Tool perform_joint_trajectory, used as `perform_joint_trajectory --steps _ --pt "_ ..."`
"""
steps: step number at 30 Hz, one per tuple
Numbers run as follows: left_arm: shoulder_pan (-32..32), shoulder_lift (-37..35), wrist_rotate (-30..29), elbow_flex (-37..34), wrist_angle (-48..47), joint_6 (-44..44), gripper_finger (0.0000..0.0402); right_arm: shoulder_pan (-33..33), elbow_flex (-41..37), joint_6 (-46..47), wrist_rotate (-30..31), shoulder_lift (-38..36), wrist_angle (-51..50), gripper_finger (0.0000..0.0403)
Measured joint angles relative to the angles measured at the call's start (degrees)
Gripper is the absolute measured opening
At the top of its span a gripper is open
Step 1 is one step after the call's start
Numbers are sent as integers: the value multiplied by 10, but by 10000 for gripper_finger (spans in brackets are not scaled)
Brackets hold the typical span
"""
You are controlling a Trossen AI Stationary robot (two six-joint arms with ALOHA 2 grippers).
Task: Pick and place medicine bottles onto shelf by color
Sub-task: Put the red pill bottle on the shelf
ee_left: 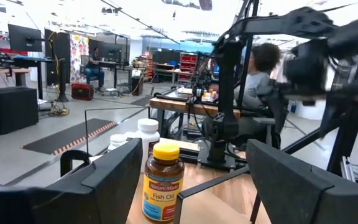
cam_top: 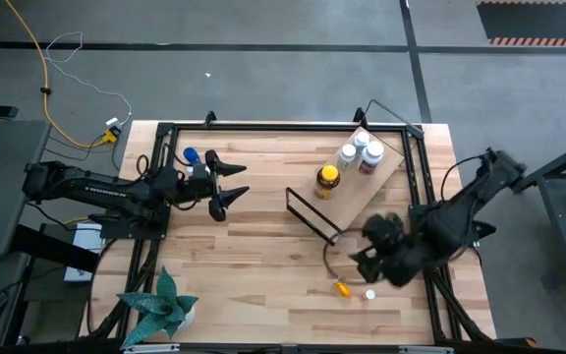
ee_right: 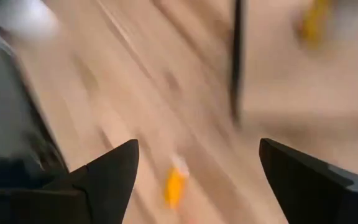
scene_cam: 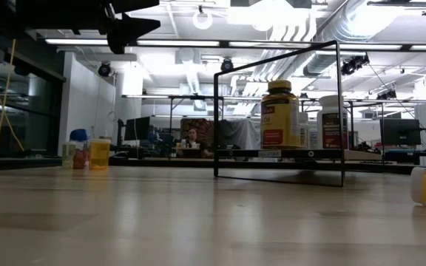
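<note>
The shelf (cam_top: 376,182), a light wooden board in a black wire frame (scene_cam: 276,111), lies at the table's far right. On it stand an amber bottle with a yellow cap (cam_top: 327,181) (ee_left: 163,180) and three white bottles (cam_top: 360,152). A small orange bottle (cam_top: 343,288) (ee_right: 174,185) lies on its side on the table near the front edge. My right gripper (cam_top: 362,258) (ee_right: 197,149) hangs open above and just beyond it, pointing down. My left gripper (cam_top: 232,187) (ee_left: 194,152) is open at the left, held level and facing the shelf, well short of it.
A blue bottle (cam_top: 191,155) and other small bottles (scene_cam: 98,154) stand at the far left, by the left arm. A small white piece (cam_top: 369,294) lies beside the orange bottle. A potted plant (cam_top: 165,300) stands at the front left corner. People sit in the room beyond.
</note>
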Motion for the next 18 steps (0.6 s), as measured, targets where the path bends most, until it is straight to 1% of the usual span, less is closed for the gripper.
perform_joint_trajectory --steps 2,4,7,9,12,18 --pt "0 0 0 0 0 0 278 14 32 87 -62 45 -78 323" --pt "0 0 0 0 0 0 278 25 51 144 -119 87 -119 323" --pt "0 0 0 0 0 0 278 33 59 178 -203 135 -124 323" --pt "0 0 0 0 0 0 278 34 58 187 -241 164 -114 323" --pt "0 0 0 0 0 0 278 33 57 186 -267 200 -99 323" --pt "0 0 0 0 0 0 278 33 57 187 -265 243 -86 323"
